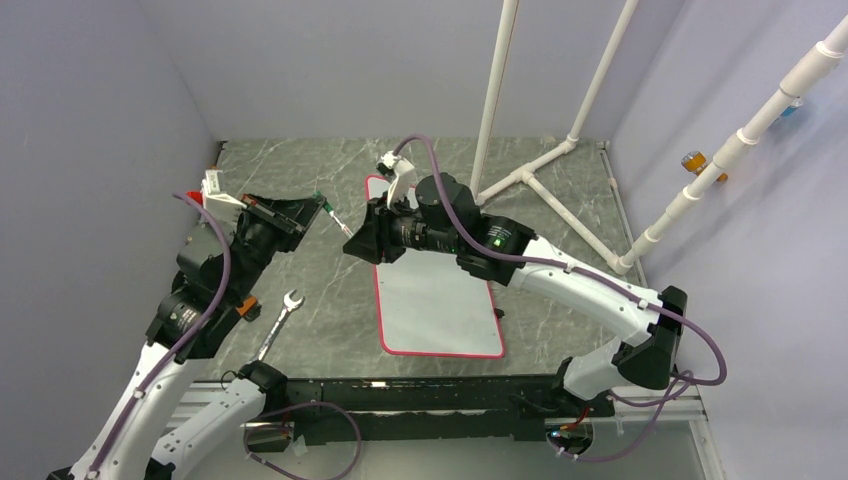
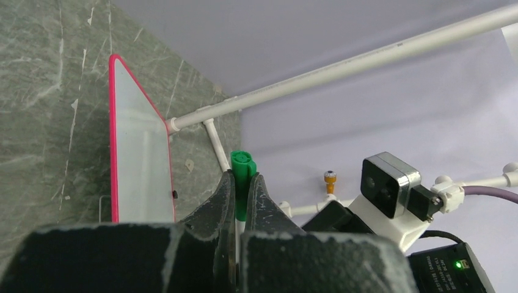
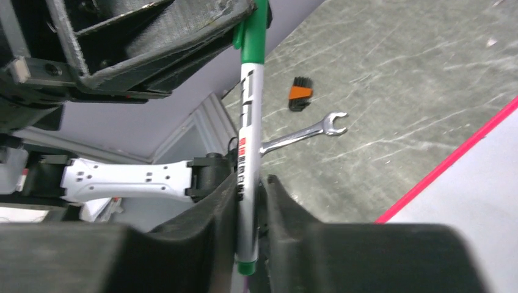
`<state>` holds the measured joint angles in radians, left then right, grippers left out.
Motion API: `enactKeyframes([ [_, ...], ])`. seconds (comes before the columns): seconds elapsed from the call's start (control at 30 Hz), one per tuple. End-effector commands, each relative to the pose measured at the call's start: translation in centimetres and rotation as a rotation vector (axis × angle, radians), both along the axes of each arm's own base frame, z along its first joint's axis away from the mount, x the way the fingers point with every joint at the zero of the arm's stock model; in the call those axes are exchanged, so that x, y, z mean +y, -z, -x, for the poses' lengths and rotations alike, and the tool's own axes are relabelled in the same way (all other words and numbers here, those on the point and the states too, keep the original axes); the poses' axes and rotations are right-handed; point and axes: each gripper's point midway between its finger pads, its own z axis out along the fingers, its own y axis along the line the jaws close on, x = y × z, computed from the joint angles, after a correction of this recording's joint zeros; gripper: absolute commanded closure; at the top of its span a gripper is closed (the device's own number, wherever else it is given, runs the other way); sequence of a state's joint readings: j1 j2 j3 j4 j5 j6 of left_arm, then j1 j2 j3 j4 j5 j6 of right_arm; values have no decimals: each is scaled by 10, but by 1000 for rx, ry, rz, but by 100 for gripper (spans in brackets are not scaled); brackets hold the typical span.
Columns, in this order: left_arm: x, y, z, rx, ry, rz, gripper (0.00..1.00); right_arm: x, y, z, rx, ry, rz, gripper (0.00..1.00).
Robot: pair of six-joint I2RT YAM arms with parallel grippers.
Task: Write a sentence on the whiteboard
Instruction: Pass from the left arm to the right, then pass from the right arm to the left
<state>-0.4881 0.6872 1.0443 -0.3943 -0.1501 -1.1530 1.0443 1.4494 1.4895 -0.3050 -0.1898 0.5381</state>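
Observation:
The whiteboard (image 1: 440, 300), white with a red rim, lies flat in the middle of the table. It also shows as the whiteboard (image 2: 137, 159) and as a whiteboard corner (image 3: 476, 195). No sentence shows on its visible face. Above the table left of the board a marker (image 1: 335, 218) hangs in the air between both arms. My left gripper (image 2: 242, 183) is shut on its green cap (image 2: 242, 166). My right gripper (image 3: 249, 183) flanks the white marker barrel (image 3: 249, 122). One finger touches the barrel and a narrow gap remains at the other.
A silver wrench (image 1: 280, 322) lies on the marble table left of the board. It appears again as the wrench (image 3: 305, 131), near a small orange and black piece (image 3: 299, 94). A white pipe frame (image 1: 540, 170) stands at the back right. Grey walls enclose the table.

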Motion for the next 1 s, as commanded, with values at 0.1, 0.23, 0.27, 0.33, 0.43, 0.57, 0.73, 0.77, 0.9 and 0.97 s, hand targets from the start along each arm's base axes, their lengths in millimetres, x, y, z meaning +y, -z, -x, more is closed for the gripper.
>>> enactKeyframes([
  [0.1, 0, -3, 1, -60, 13, -45, 91, 1, -28, 3, -50, -17, -73, 100],
  [0.23, 5, -4, 6, -141, 18, -178, 4, -14, -20, 9, -82, -36, -51, 100],
  [0.27, 4, -6, 9, -182, 38, -240, 1, -20, -17, 10, -83, -48, -40, 100],
  [0.33, 3, -6, 14, -252, 80, -381, 1, -32, -12, 12, -75, -79, -29, 100],
  [0.43, 1, -1, 25, -369, 169, -624, 1, -51, -8, 20, -42, -155, -36, 100],
  [0.57, -2, 0, 39, -484, 261, -791, 1, -72, -8, 28, -4, -205, -34, 100],
  [0.73, -13, 2, 52, -624, 407, -972, 1, -86, -8, 34, 19, -206, 21, 100],
  [0.77, -18, 4, 55, -679, 446, -1016, 1, -88, -7, 35, 31, -203, 32, 100],
  [0.9, -22, 7, 57, -856, 471, -1156, 1, -89, -1, 34, 97, -176, 55, 100],
  [0.97, -22, 7, 57, -946, 458, -1229, 1, -88, 2, 34, 126, -172, 63, 100],
])
